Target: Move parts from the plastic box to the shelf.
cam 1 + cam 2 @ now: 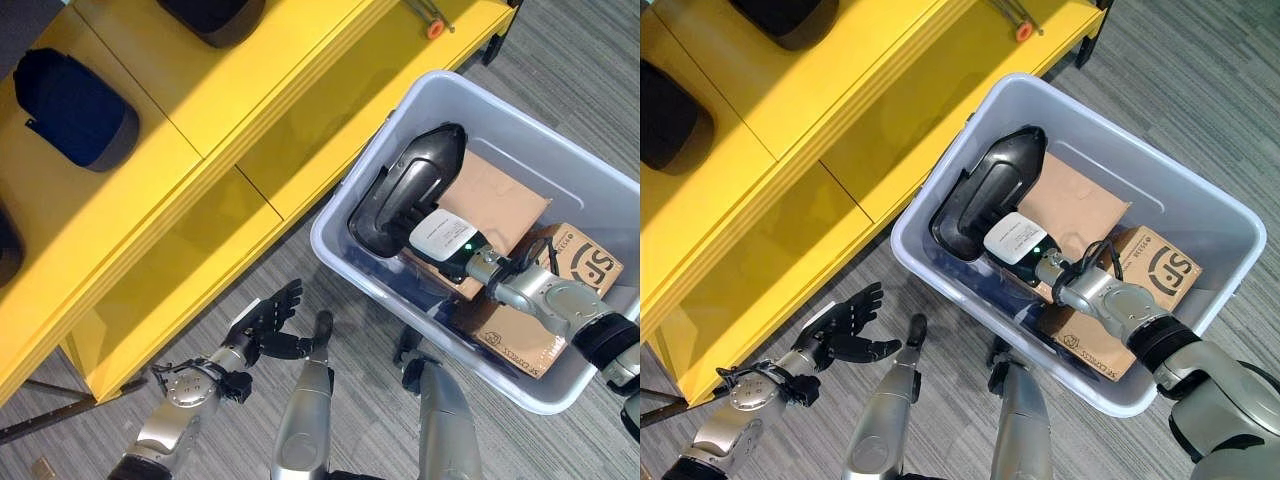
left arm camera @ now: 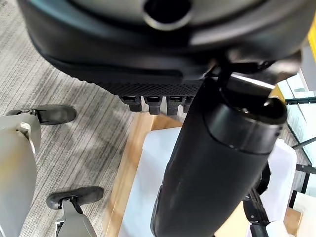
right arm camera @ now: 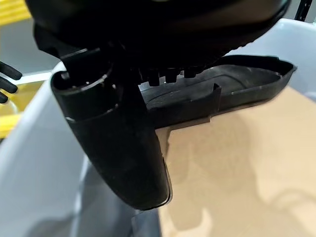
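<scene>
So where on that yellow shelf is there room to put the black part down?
The yellow shelf has a bare stretch between the dark blue part and the black part at the top edge. The plastic box is crowded: black part, cardboard boxes, right hand.

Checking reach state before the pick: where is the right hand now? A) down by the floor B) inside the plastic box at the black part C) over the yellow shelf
B: the right hand is inside the plastic box, at the black part lying on the cardboard.
</scene>
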Motion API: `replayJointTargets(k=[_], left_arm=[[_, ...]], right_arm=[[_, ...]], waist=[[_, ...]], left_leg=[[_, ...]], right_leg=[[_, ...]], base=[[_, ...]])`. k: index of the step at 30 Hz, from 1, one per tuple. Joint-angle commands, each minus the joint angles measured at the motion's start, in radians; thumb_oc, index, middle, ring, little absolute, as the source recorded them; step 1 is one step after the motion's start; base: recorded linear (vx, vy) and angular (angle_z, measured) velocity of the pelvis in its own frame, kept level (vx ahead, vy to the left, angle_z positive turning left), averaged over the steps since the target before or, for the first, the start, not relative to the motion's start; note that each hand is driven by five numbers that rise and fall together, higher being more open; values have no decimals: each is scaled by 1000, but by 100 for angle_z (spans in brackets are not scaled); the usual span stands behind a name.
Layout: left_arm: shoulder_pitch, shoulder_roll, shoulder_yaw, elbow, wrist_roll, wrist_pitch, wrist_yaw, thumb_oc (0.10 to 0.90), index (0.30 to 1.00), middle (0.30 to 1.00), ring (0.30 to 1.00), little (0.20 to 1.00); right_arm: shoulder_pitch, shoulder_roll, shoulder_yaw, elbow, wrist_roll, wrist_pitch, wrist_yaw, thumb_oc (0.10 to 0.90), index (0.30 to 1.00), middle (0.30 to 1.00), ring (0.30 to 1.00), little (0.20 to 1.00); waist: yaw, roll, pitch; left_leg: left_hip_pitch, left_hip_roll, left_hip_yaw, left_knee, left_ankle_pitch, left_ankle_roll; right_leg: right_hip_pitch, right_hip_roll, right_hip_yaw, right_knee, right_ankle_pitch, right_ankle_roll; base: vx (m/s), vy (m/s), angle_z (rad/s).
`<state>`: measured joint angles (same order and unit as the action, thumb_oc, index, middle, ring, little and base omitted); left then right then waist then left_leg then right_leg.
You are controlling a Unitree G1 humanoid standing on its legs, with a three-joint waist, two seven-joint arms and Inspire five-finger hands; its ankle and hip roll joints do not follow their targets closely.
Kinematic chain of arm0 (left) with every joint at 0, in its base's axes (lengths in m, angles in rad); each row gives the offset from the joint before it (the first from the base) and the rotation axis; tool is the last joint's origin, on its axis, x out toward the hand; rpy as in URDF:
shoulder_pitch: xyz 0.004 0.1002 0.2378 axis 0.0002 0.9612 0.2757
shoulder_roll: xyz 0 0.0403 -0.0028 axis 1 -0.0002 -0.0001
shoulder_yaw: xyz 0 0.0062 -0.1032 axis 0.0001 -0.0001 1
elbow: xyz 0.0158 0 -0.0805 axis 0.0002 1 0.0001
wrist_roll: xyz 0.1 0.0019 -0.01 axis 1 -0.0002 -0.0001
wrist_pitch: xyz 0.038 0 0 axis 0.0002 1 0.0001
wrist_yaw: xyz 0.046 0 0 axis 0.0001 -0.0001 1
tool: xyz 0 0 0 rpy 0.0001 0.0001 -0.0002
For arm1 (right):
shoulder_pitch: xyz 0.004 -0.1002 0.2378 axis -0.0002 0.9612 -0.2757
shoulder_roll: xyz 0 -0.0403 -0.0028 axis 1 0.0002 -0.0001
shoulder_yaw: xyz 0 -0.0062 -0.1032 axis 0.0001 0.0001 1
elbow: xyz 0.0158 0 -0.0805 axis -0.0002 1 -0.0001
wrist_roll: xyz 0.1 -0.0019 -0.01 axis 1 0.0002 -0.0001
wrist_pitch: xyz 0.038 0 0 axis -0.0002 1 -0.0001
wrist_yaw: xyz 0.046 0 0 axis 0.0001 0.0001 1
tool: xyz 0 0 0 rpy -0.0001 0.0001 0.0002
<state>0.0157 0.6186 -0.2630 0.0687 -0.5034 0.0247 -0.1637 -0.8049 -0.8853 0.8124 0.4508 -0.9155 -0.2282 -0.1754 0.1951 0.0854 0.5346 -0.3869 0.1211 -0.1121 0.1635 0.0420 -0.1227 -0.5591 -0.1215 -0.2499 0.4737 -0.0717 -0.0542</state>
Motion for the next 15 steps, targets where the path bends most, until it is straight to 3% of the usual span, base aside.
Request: replayJointTargets(k=[1,3,5,9,12,13,15], left_arm=[[30,64,-9,-101,9,-40,-7,900,1000,1000,1000,1000],[30,68,-5,-106,19,-32,-18,900,1000,1000,1000,1000],[35,70,-17,-106,25,-32,-17,900,1000,1000,1000,1000],[28,71,-30,-101,14,-36,-12,900,1000,1000,1000,1000],[24,61,-39,-95,17,-33,-33,900,1000,1000,1000,1000],[21,54,-45,-99,21,-37,-44,900,1000,1000,1000,1000],[21,52,-48,-100,16,-39,-42,900,1000,1000,1000,1000]], right_arm=[[-107,-7,12,-2,11,55,-28,900,1000,1000,1000,1000],[-109,12,21,66,14,106,-52,900,1000,1000,1000,1000],[-105,25,31,121,3,144,-146,900,1000,1000,1000,1000],[-125,51,-3,205,-15,219,-349,900,1000,1000,1000,1000],[-111,60,-47,233,-51,225,-489,900,1000,1000,1000,1000],[-110,59,-83,231,-30,192,-547,900,1000,1000,1000,1000],[-106,56,-98,230,-5,191,-528,900,1000,1000,1000,1000]], waist=[[4,47,-15],[17,49,-15],[17,41,-15],[23,48,-15],[22,53,-15],[21,65,-15],[16,67,-15]], left_leg=[[-67,0,34,-80,129,67],[-93,-4,26,-69,131,70],[-85,-18,21,-64,111,67],[-104,-21,15,-54,110,69],[-111,-20,14,-52,110,70],[-131,-8,17,-52,127,76],[-127,-8,19,-51,124,76]], right_leg=[[74,1,34,199,-203,37],[54,4,29,223,-211,33],[58,-5,38,247,-244,41],[41,-5,38,267,-249,41],[35,-2,41,267,-247,41],[12,6,36,264,-224,33],[12,7,41,263,-224,33]], base=[[15,-72,13],[11,-107,7],[84,-93,6],[21,-31,15],[-23,13,0],[-70,46,-1],[-33,39,-5]])
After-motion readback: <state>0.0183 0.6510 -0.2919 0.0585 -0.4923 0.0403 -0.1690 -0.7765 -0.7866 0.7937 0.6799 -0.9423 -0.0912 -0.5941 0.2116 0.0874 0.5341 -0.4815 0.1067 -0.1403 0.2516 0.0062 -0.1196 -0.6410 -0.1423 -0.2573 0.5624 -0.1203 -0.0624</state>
